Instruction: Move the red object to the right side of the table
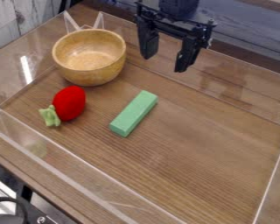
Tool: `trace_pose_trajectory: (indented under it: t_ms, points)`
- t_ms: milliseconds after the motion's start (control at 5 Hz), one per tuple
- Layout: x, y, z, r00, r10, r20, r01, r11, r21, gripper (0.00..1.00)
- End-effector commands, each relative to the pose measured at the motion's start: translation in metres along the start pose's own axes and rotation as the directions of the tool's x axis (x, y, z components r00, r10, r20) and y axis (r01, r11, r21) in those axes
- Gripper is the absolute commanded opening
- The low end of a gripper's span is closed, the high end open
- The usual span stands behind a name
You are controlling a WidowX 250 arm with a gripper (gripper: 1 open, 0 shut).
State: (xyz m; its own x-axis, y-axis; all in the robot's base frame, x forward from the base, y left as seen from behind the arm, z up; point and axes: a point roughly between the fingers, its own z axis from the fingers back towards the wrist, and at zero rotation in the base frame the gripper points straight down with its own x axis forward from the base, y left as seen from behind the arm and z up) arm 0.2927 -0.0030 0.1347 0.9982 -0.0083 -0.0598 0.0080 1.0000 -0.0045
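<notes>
We see the counter (213, 140) with a bowl (90, 56) at the back left, a green block (133, 114) mid-counter, and the red object (69, 102) at the left, untouched. Our gripper (170, 54) hangs behind the block, jaws apart and empty. We judge the reach is not yet begun: next we must cross left and descend over the red object.

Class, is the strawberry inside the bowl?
No, the strawberry lies on the table in front of the bowl.
</notes>
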Motion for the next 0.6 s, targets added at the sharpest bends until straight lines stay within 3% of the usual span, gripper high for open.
trace_pose_trajectory:
  t_ms: [0,200,400]
  points:
    - [-0.007,0.009,-0.007,1.000,-0.010,-0.020,0.010,1.000,0.002,1.00]
    - [-0.024,0.031,-0.012,0.999,-0.024,-0.022,0.024,1.000,-0.005,1.00]
    - [-0.043,0.066,-0.010,1.000,-0.014,0.013,0.014,1.000,-0.009,1.00]
